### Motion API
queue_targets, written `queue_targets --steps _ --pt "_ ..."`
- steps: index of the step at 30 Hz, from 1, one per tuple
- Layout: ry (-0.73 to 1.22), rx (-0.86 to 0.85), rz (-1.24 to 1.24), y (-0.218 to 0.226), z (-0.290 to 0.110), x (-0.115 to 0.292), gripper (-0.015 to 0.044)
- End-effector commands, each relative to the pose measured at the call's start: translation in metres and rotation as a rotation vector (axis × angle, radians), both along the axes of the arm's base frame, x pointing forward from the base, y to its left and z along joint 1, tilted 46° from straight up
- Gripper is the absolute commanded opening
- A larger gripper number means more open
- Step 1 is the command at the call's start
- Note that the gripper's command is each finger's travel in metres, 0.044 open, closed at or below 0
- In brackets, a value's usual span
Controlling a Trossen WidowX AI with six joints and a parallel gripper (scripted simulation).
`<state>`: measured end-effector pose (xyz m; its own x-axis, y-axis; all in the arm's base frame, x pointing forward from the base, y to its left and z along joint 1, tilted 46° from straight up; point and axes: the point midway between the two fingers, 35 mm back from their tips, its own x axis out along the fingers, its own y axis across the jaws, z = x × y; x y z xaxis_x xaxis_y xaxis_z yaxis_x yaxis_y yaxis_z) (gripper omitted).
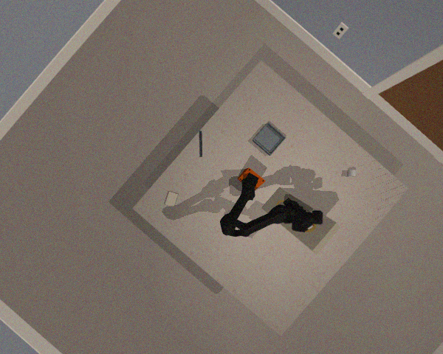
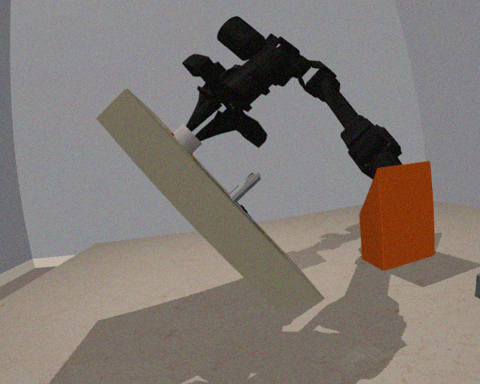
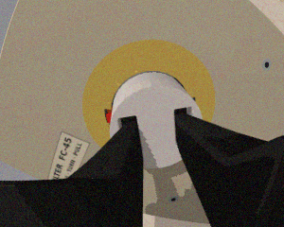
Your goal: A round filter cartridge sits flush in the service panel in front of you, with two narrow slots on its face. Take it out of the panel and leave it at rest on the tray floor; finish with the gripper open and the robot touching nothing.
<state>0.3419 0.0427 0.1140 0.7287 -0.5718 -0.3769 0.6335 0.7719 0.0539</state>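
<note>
Cartridge (image 2: 187,138): partly out of the tilted panel (image 2: 166,174), axis square to its face.
Gripper (image 2: 190,133): pinching the cartridge's face.
Tray (image 1: 268,138): well apart, far side.
</note>
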Motion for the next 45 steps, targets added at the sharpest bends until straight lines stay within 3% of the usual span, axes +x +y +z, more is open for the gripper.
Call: queue_targets --steps 1,11,34,38,45 --pt "-0.001 0.011 0.011 0.013 0.005 -0.013 0.0" --pt "-0.017 0.011 0.01 0.024 0.015 -0.035 0.0" --pt "-0.016 0.01 0.01 -0.016 -0.033 -0.077 0.0" --pt "-0.014 0.006 0.007 -0.014 -0.029 -0.073 0.0096" --pt "-0.014 0.006 0.007 -0.014 -0.029 -0.073 0.0096"
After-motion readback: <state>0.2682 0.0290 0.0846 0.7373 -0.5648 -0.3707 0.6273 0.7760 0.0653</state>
